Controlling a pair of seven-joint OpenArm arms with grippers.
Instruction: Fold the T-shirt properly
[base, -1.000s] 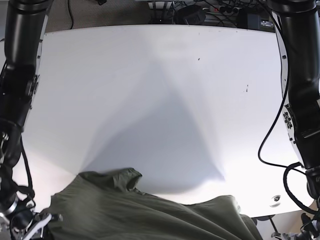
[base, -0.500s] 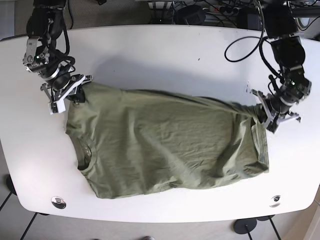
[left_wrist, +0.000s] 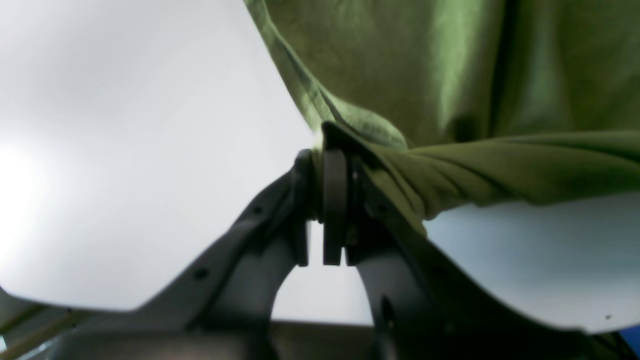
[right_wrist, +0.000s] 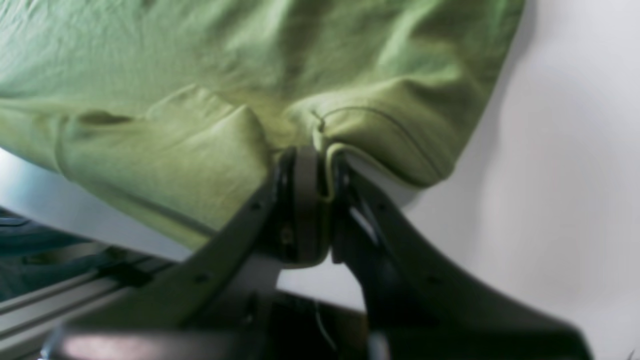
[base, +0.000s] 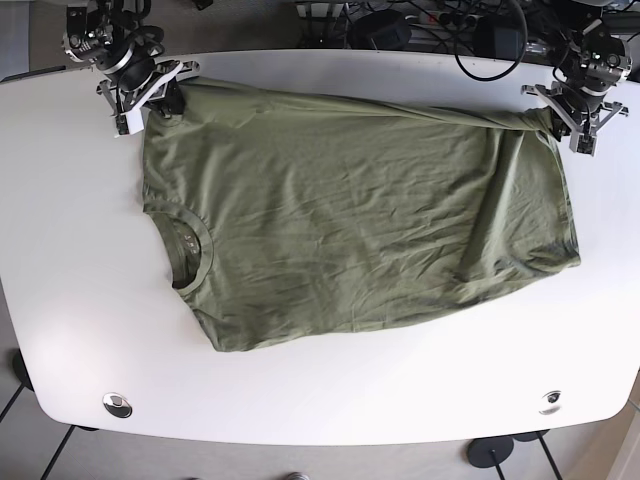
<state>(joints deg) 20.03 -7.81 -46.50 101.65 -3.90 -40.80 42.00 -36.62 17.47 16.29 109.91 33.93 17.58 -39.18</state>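
Both grippers sit at the far edge of the white table (base: 60, 330), each clenched on cloth. We see the right gripper (base: 150, 92) at the far left of the base view, pinching a corner of the olive-green T-shirt (base: 350, 230) near the shoulder; its wrist view shows the pads (right_wrist: 306, 200) closed with a fold of hem squeezed between them. The left gripper (base: 572, 112) is at the far right, holding the opposite far corner; its wrist view shows bunched fabric drawn tight between closed pads (left_wrist: 334, 200).

Changed in the last half second: both grippers have moved from mid-table out toward the far edge and wider apart, carrying the shirt with them. The garment now lies spread across the table, neckline (base: 185, 250) to the left, bottom hem to the right. The far edge is pulled into a nearly straight line between the two grips. Earlier the shirt was held up by both grippers at the near edge.

Our reading: the lay-out and stretch stage is nearly done, no fold made yet. Creases remain on the right side and the near edge runs uneven, so some smoothing may be wanted before the first fold. Releasing under tension could let the far edge spring back.
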